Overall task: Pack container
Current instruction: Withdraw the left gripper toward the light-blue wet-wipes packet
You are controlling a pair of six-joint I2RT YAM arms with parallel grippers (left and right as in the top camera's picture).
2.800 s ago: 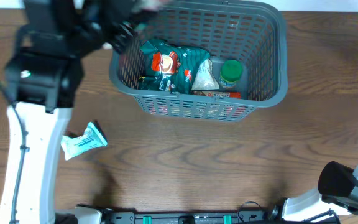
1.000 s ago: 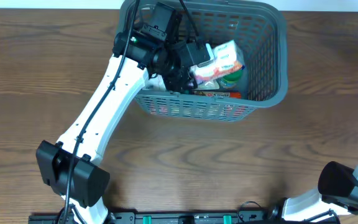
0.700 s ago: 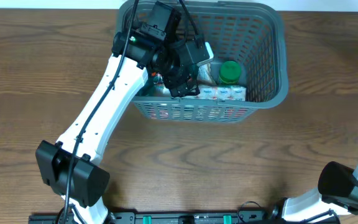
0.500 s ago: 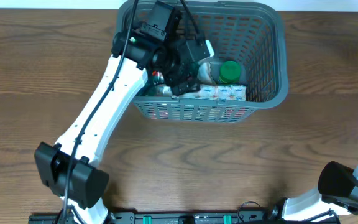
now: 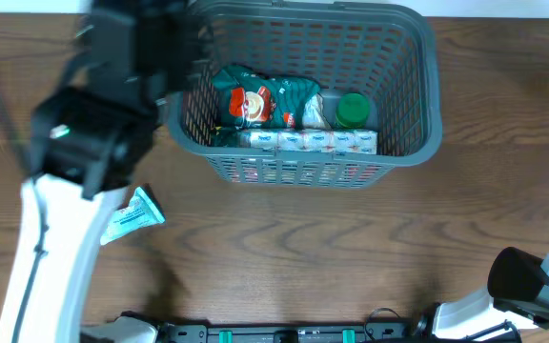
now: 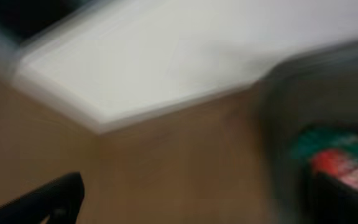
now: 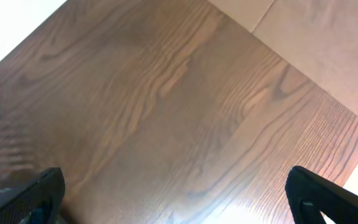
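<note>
Where the table (image 5: 284,257) lies nearest us, low in the overhead frame, we see a pale teal pouch (image 5: 132,214) at lower left. Farther up, centre, sits the container (image 5: 303,171), holding a carton row (image 5: 313,141), snack bag (image 5: 255,100) and green-capped bottle (image 5: 354,110). Upper left, the left arm (image 5: 112,86) blurs beside it. Our left gripper (image 6: 194,193), blurred, and right gripper (image 7: 179,193) both gape, holding nothing.

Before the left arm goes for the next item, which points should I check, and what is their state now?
1. Left gripper open and empty: ok.
2. Blue packet lies free on the table, outside the container: ok.
3. Container upright, with room left inside: ok.
4. Left wrist view sharp enough to aim: not ok, blurred.
5. Right gripper open, only table under it: ok.
</note>
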